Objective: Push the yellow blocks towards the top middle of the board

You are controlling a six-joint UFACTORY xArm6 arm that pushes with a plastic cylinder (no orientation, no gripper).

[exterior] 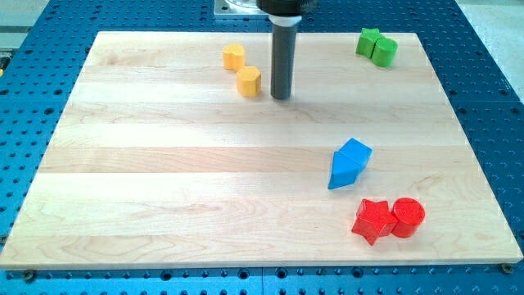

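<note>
Two yellow blocks [241,70] lying just left of our tip [281,97], upper middle of frame; we are carrying no gripper, only bare rod.

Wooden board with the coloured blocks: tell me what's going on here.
A robot arm ending in a dark rod is pushing blocks around the board. My tip rests near the top middle, just to the view's right of the lower yellow block; contact is unclear. The other yellow block sits slightly up-left. Green blocks, blue blocks and red blocks lie apart, untouched.
</note>
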